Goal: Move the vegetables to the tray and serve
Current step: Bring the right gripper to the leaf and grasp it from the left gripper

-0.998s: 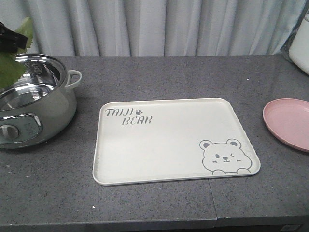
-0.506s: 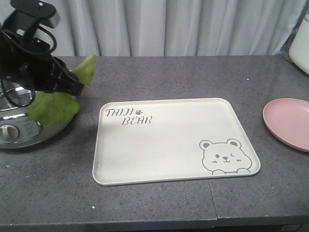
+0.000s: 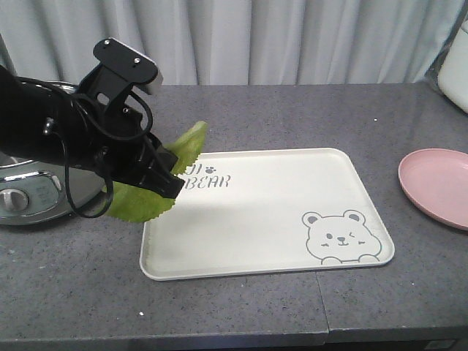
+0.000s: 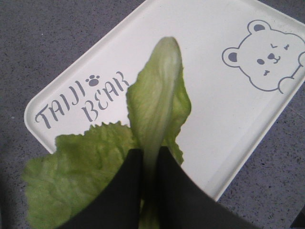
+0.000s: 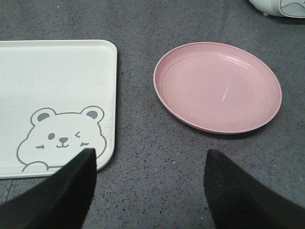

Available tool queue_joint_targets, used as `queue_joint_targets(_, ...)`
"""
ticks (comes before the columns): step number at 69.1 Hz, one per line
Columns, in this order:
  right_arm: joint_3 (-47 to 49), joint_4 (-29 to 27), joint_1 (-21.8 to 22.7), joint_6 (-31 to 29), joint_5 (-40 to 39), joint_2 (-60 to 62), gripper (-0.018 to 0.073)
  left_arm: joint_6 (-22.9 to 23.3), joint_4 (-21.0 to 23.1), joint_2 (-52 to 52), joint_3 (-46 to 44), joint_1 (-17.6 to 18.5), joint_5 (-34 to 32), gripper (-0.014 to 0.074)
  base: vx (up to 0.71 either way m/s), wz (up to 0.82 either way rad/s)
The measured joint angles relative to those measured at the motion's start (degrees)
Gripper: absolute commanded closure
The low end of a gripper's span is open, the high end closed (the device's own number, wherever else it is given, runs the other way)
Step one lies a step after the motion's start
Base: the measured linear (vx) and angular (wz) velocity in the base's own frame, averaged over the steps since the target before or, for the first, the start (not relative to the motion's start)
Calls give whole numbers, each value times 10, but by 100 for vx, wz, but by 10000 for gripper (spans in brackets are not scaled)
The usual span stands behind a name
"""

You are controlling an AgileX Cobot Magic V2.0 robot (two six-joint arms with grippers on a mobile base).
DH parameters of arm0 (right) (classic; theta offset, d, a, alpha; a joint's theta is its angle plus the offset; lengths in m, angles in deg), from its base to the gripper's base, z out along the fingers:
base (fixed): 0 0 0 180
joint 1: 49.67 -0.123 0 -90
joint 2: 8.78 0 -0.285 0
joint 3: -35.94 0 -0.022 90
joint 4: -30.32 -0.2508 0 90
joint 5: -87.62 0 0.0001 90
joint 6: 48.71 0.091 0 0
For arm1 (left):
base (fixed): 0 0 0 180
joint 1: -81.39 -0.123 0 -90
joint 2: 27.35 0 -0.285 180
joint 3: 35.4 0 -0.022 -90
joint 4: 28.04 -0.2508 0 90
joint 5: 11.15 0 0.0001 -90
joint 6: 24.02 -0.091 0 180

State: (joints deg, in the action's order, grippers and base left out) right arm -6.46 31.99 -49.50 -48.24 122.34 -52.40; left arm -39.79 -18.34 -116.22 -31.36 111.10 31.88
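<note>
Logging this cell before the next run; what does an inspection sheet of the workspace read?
Surface: grey speckled counter, seam at front.
Job's things: lettuce in left gripper, over the tray's lettered corner.
Clutter: pot at left; pink plate right of tray.
Grippers: left gripper shut on lettuce; right gripper open, holding nothing.
Cables: black cable looped along left arm.
Surroundings: grey curtain behind counter.

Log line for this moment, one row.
left claw: shut on lettuce | lettuce: held over tray edge, not released | right claw: open, empty
</note>
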Motion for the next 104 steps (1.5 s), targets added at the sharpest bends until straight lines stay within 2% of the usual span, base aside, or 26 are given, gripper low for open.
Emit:
queue_joint_targets(22,0,-1,0,-1,-5,0,99,0,10,0,0,1,-1,603,0,0)
queue_joint_targets(28,7,-14,0,-12,6,-5,109,-10,39,0,0,1,-1,603,0,0)
queue_joint_targets(36,32,-54,0,-60,44,-30,125,-62,102,-6,0,1,-1,603,0,0)
queue_joint_targets(44,60,-136,0,-142,81,-65,141,-130,182,-23,0,1,-1,603,0,0)
queue_joint_targets(54,76,-248,0,-254,101,-107,141,-208,257,-41,0,1,-1,603,0,0)
queue_joint_targets(66,77,-390,0,-370,115,-170,75,-270,328,-46,0,2,1,603,0,0)
queue_joint_targets(77,77,-529,0,-487,126,-219,48,-282,358,-46,0,2,23,603,0,0)
queue_joint_targets(89,79,-708,0,-626,161,-267,48,-285,373,-46,0,2,29,603,0,0)
queue_joint_targets(98,100,-782,0,-686,205,-309,48,-285,379,-46,0,2,30,603,0,0)
queue_joint_targets(104,123,-805,0,-704,230,-337,48,-285,380,-46,0,2,30,603,0,0)
